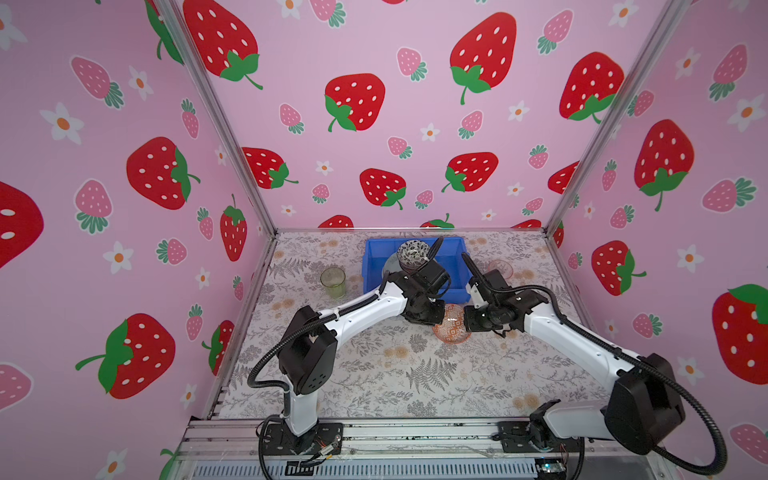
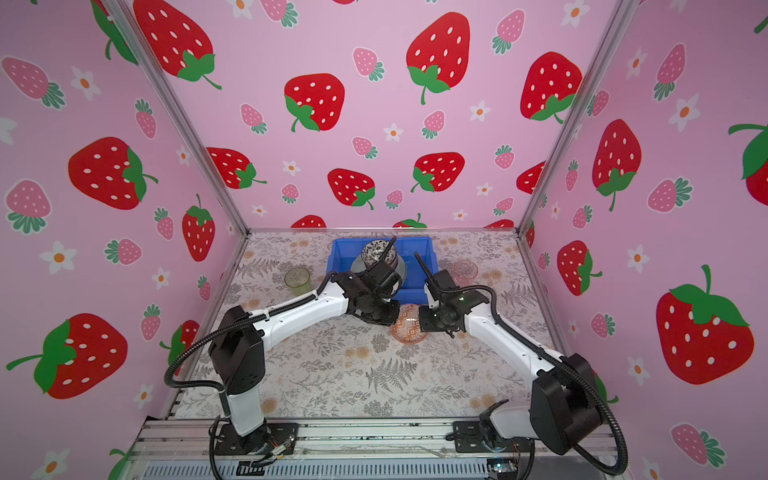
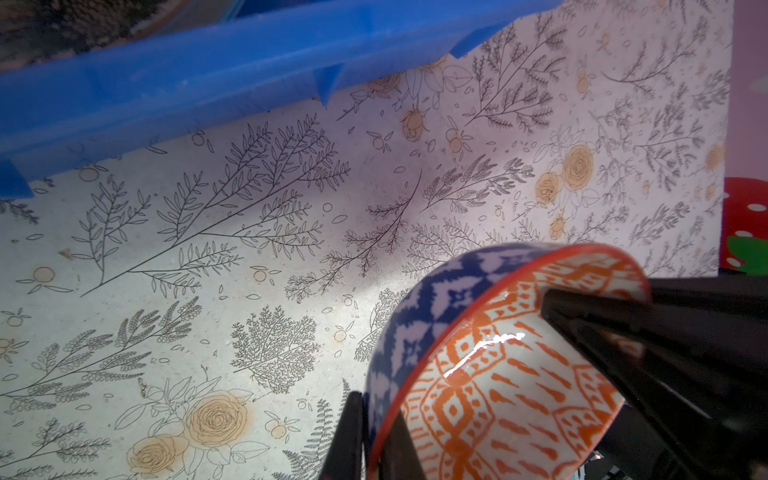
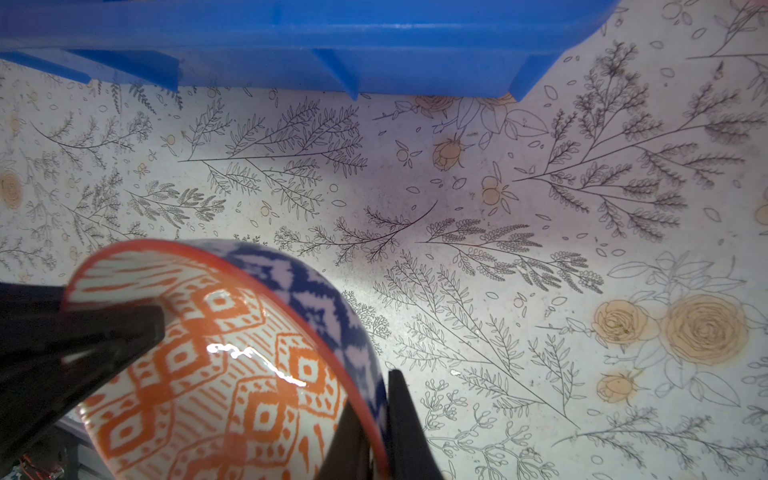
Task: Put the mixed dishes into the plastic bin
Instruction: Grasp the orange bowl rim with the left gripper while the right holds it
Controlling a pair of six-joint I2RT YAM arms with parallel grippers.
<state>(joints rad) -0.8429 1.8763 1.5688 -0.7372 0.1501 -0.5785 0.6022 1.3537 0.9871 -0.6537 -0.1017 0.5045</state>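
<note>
Below frame centre in both top views, the floral surface (image 1: pixel 395 374) is shown carrying the blue plastic bin (image 1: pixel 374 266) at its upper middle, with stacked dishes (image 1: pixel 412 251) inside. Just below the bin's near wall, outside it, the orange-patterned bowl (image 1: pixel 452 328) is gripped at opposite rim edges: the left jaws and the right jaws are each closed on it, one finger inside, one outside.

Count: bowls 2, i.e. orange bowl (image 1: pixel 453 330) and black-white bowl (image 1: pixel 412 250). Tumblers 2, i.e. green tumbler (image 1: pixel 333 282) and pink tumbler (image 1: pixel 500 268). Bin (image 1: pixel 374 253): 1. Plates: 1 plate (image 1: pixel 389 266) seen; any others under the stack cannot be told.
</note>
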